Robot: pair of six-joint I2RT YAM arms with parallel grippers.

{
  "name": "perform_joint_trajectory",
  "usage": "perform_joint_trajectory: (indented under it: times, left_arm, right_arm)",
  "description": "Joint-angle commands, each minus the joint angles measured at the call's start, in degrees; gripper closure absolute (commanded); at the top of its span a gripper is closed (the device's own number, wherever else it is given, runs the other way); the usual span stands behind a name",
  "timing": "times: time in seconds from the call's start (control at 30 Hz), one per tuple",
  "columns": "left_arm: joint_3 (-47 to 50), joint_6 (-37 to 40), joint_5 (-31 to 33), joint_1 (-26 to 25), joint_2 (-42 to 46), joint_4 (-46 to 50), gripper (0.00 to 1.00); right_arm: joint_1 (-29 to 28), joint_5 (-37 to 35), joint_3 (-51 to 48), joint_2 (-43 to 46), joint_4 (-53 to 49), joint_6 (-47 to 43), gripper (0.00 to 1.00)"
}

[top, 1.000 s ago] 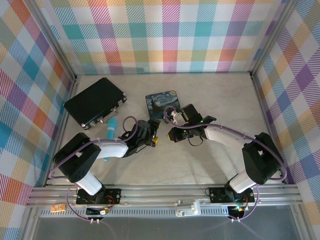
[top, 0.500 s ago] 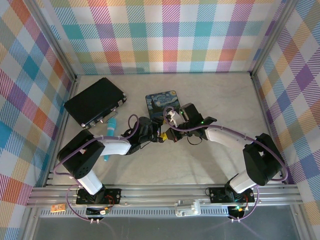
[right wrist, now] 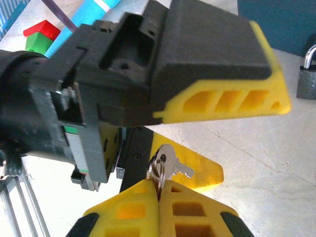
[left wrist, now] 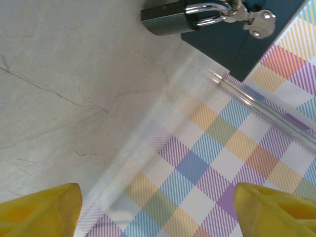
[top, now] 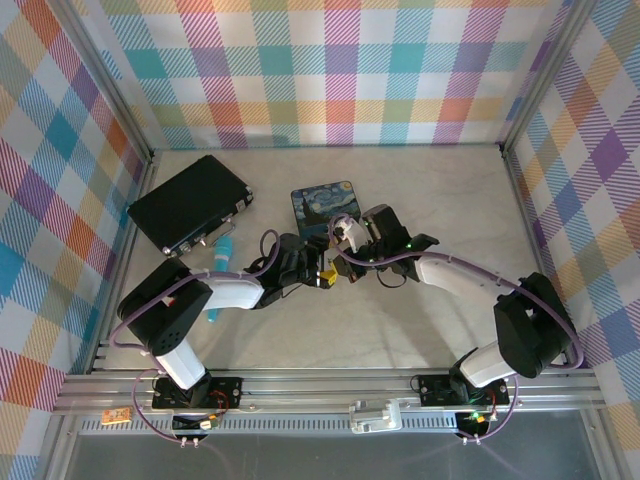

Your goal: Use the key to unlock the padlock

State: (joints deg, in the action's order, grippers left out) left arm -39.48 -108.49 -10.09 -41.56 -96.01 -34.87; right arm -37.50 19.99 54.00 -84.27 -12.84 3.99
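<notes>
**A:** Padlock [left wrist: 165,17] sits on the table [left wrist: 74,74], touching the near edge of the tin [left wrist: 232,39]. Nothing holds it. The shackle looks shut, and a second key [left wrist: 260,22] is ringed to it.

**B:** Our right gripper [right wrist: 159,190] is clenched on the ring end of the key [right wrist: 170,165], with the blade sticking out free. Our left gripper [left wrist: 158,207] is spread wide, with nothing in it.

**A:** The risk we see is that the key can pivot on that ring, so we can't aim the blade. If the left fingers [right wrist: 222,101] close off-centre, it twists or drops.

**B:** We also have nothing pinning the padlock. If we push the key in, it will likely skid along the tin.
</notes>
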Motion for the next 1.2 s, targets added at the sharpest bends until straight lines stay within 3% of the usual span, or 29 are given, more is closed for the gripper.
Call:
perform_joint_trajectory:
  times: [0.0, 0.17, 0.43, 0.87, 1.07, 1.17]
  left_arm:
    - [-1.56, -1.88, -1.69, -0.45, -0.53, -1.69, 0.20]
    - [-1.24, -2.22, -0.51, -0.35, 0.31, -1.99, 0.22]
    - [-0.51, -4.06, -0.73, -0.36, -0.69, -5.24, 0.35]
    - [0.85, -4.12, 0.69, -0.33, -2.39, -8.93, 0.80]
    - [1.08, -3.88, 1.03, -0.27, -2.82, -10.20, 0.98]
    - [0.83, -2.51, 1.21, -0.05, -2.51, -9.66, 1.00]
  right_arm:
    - [0.04, 1.00, -0.81, 0.64, 2.01, -1.36, 1.00]
    - [0.05, 2.39, -2.15, -0.03, 3.41, -0.39, 1.00]
    - [0.05, 2.66, -3.41, 0.46, 3.90, -0.58, 1.00]
    - [0.22, 1.94, -3.99, 2.71, 3.36, -1.19, 1.00]
    - [0.67, 1.64, -4.02, 3.40, 2.66, -1.72, 1.00]
    - [1.15, 1.80, -4.20, 4.23, 2.56, -1.81, 1.00]
